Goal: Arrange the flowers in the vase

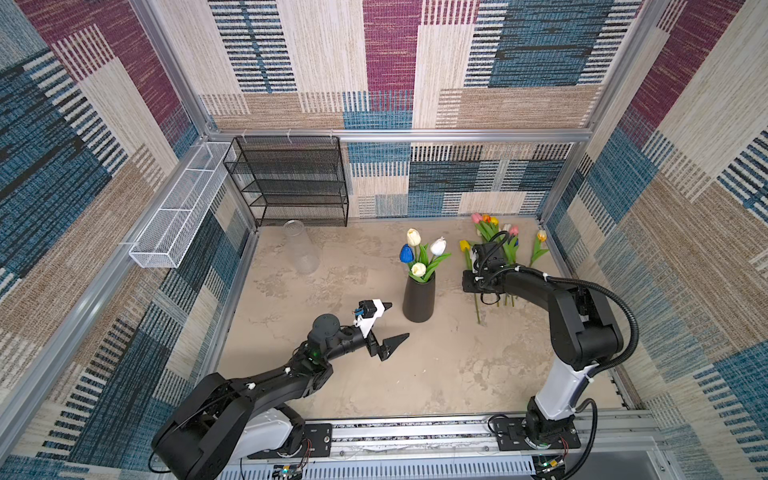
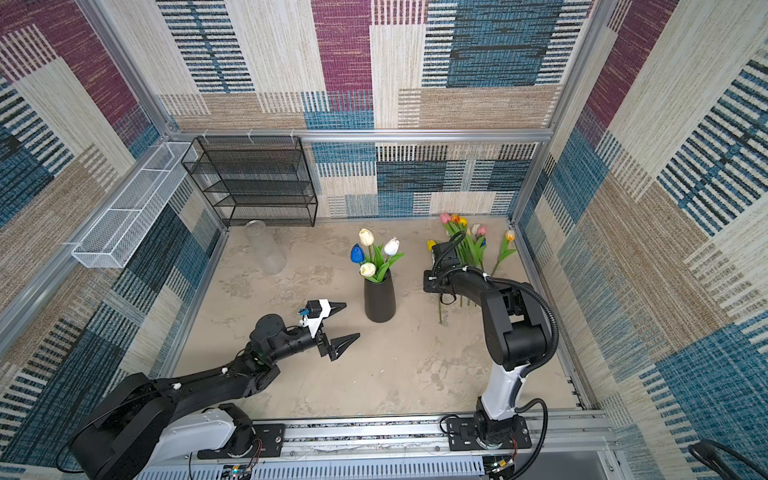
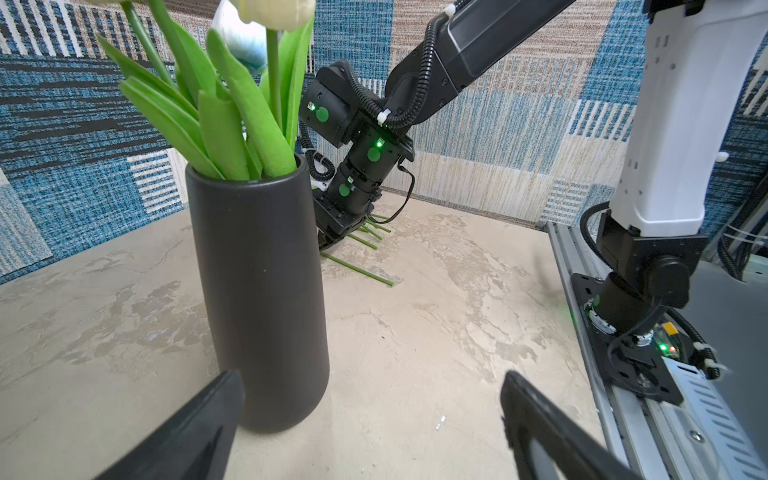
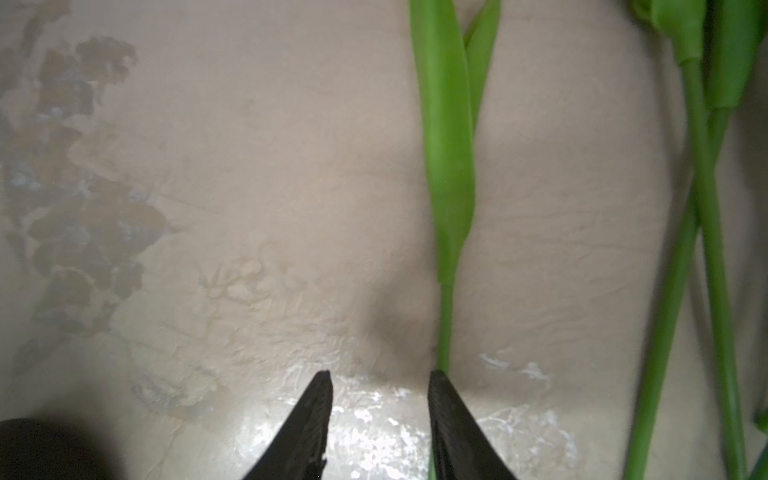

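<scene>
A dark grey vase [image 1: 419,299] [image 2: 379,300] [image 3: 257,291] stands mid-table and holds several flowers [image 1: 420,254] [image 2: 376,254] with blue, white and cream heads. More flowers [image 1: 492,232] [image 2: 462,232] lie loose at the back right, stems toward the front. My left gripper [image 1: 399,320] [image 2: 352,319] [image 3: 370,376] is open and empty, just left of the vase. In both top views my right wrist [image 1: 478,279] [image 2: 438,276] points down over the loose stems and hides its fingers. In the right wrist view, my right gripper [image 4: 379,374] is open above the table. One green stem [image 4: 445,324] passes under a finger.
A clear glass jar [image 1: 301,249] stands at the back left, in front of a black mesh shelf [image 1: 291,183]. A white wire basket [image 1: 178,208] hangs on the left wall. The arms' mounting rail [image 1: 415,432] runs along the front edge.
</scene>
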Controlling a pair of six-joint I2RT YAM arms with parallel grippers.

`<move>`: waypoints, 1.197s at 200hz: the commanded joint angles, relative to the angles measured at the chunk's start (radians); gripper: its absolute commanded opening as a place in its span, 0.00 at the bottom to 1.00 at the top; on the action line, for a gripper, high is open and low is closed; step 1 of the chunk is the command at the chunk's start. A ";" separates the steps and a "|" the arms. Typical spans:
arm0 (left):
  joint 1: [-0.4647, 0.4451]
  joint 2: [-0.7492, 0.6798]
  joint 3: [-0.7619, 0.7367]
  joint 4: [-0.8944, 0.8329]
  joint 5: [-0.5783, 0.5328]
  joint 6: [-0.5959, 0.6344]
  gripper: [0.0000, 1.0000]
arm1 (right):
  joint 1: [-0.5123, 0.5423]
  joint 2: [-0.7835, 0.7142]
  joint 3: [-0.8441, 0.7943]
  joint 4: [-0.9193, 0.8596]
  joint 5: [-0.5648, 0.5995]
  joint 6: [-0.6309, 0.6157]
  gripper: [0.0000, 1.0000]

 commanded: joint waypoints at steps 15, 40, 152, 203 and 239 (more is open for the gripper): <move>-0.001 0.000 0.002 0.013 0.011 0.010 0.99 | 0.001 0.028 0.027 -0.022 0.111 0.023 0.42; 0.000 0.001 0.002 0.009 0.011 0.011 0.99 | 0.001 0.072 0.042 -0.019 0.141 0.024 0.42; 0.000 -0.003 0.003 0.000 0.005 0.016 0.99 | -0.002 0.127 0.078 0.051 -0.048 0.041 0.00; 0.000 0.003 0.006 0.004 0.006 0.015 0.99 | -0.001 -0.088 0.026 0.256 -0.315 0.047 0.00; 0.000 0.003 0.004 0.004 0.005 0.015 0.99 | -0.002 -0.337 -0.097 0.574 -0.542 0.084 0.00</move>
